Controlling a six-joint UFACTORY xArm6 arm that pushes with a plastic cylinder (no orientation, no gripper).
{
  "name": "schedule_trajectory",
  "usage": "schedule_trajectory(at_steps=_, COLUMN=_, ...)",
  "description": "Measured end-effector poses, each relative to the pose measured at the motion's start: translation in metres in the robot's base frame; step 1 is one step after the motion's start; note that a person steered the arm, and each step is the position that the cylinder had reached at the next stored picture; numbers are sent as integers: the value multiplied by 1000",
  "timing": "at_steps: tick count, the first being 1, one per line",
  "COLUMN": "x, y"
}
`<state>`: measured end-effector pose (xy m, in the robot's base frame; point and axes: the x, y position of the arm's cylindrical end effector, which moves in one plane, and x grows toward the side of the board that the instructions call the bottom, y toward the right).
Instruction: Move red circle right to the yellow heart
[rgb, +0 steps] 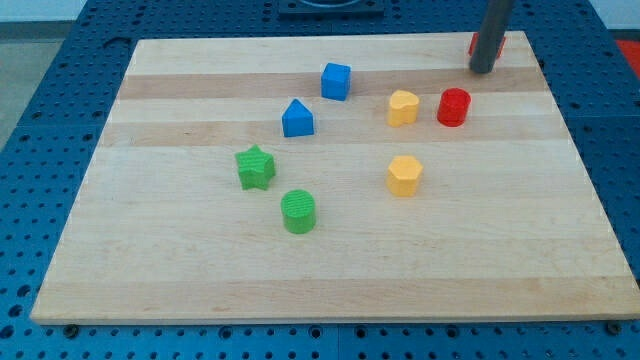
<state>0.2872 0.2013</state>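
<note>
Red cylinder sits just right of one yellow block; our tip stands off at the tabletop's top right.

We see the red circle block (453, 106), a short plastic cylinder, resting just beside the upper yellow block (402, 107) on its right, apart by a narrow gap. The upper of the two yellow blocks is the heart; the lower yellow block (404, 174) sits well below. As the upper one is the heart, we judge the task essentially done. Our tool has no jaws to open or close: it is a dark rod whose tip (482, 71) touches nothing, above and right of the red cylinder, partly hiding another red block (499, 44) at the pale wooden tabletop (330, 280) edge.
</note>
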Motion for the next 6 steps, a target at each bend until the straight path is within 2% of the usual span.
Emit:
schedule_trajectory(at_steps=3, x=71, y=-3)
schedule_trajectory(at_steps=6, x=74, y=-20)
